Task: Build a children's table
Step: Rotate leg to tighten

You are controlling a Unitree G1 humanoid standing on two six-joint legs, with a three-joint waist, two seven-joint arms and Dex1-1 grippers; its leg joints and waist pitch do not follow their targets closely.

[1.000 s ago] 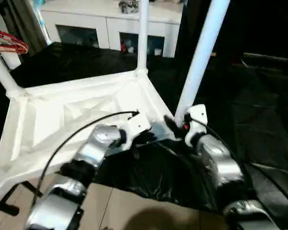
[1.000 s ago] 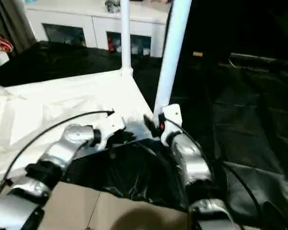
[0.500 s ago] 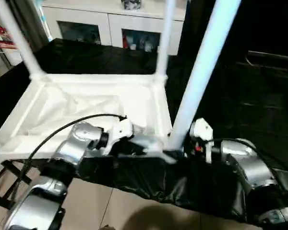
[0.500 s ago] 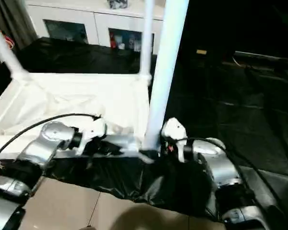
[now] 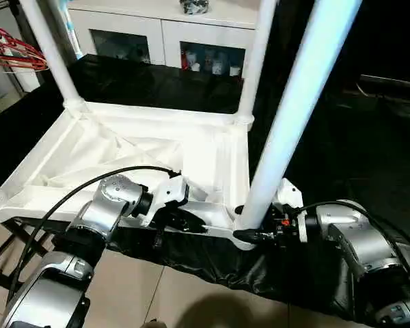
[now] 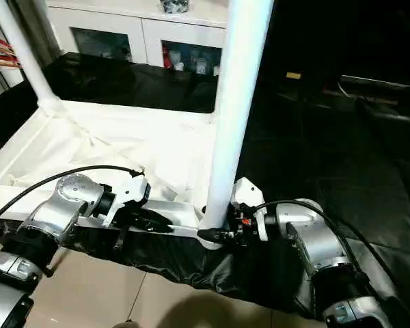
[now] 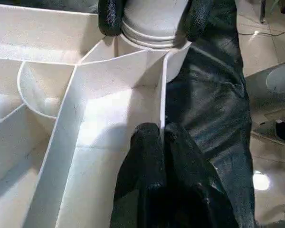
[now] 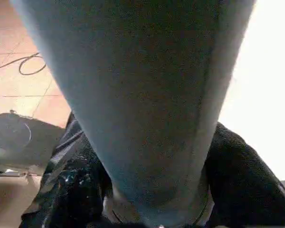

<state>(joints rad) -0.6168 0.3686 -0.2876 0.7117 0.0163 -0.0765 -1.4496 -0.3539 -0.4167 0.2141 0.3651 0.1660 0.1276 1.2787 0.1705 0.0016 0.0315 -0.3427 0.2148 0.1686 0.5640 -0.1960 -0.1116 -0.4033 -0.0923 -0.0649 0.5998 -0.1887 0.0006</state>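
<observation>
Upside-down tabletop [image 5: 123, 147] lies on the black-covered counter [image 5: 369, 157], legs up. Right gripper [image 7: 152, 19], jaws grasping the near-corner leg [image 5: 294, 102] at its socket. Left gripper [image 7: 154, 142], jaws clenched, pinches the rim.

Head pair looks down; wrists close on leg [image 8: 147, 104].

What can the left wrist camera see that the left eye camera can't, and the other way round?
Only the left wrist view shows the ribs under the table top close up, with the left claw shut on its rim. Only the left eye view shows the far legs, the white cabinet, red hangers and silver forearms. Both show the near leg in its corner socket, with the right claw around its base.
</observation>
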